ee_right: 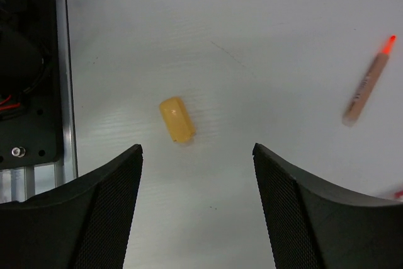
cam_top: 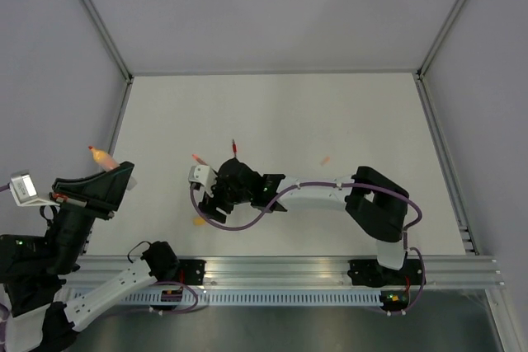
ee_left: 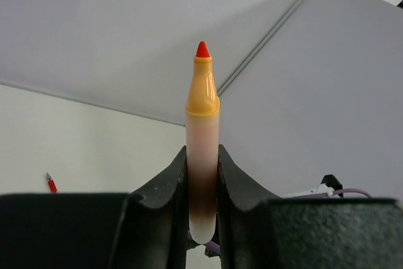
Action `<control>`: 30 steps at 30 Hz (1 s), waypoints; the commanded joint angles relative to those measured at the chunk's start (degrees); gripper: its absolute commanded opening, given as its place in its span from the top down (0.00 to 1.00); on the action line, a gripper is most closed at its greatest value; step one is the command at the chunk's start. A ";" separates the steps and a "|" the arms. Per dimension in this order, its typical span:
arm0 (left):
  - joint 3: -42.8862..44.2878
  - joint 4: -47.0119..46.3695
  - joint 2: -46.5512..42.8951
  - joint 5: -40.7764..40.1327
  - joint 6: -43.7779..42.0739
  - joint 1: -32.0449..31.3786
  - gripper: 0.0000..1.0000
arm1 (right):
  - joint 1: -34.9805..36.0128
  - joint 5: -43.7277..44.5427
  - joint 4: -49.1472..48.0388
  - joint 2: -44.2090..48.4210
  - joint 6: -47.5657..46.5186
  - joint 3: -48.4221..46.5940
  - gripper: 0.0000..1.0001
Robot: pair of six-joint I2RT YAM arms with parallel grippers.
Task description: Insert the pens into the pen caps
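My left gripper [cam_top: 117, 172] is raised at the far left, off the table's left side. In the left wrist view it [ee_left: 202, 159] is shut on the pale salmon-orange pen [ee_left: 202, 149], which stands out past the fingers with its red tip bare; the top view shows the pen too [cam_top: 99, 156]. My right gripper [ee_right: 197, 148] is open and empty above the table near its front edge. The orange pen cap [ee_right: 176, 119] lies just ahead of the right gripper's left finger; it also shows in the top view [cam_top: 199, 221]. The dark red pen [cam_top: 234, 148] lies beyond the right gripper [cam_top: 212, 206].
A pale stick with a red tip [ee_right: 368, 83] lies on the table beyond the right gripper; it also shows in the top view [cam_top: 198, 158]. A small orange-red piece [cam_top: 325, 160] lies mid-table. The metal rail [ee_right: 38, 92] runs along the near edge.
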State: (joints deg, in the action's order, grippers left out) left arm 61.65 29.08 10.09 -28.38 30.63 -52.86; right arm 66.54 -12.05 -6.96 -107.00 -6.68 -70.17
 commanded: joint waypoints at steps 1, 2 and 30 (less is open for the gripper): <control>1.90 6.25 -2.17 1.39 0.57 -0.14 0.98 | 0.08 -7.45 3.88 -4.17 -6.06 -6.19 0.23; 2.16 6.51 -2.52 1.66 0.66 -0.05 0.98 | 0.08 -8.15 4.76 -6.53 -6.59 -8.38 0.22; -3.02 6.78 -9.47 0.26 1.45 -0.05 0.98 | 2.45 -4.47 3.62 -20.18 -9.58 -15.00 0.27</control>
State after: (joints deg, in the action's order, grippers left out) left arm 59.20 36.36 1.83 -26.98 30.83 -52.84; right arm 68.71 -16.67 -2.52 -125.95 -14.85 -83.42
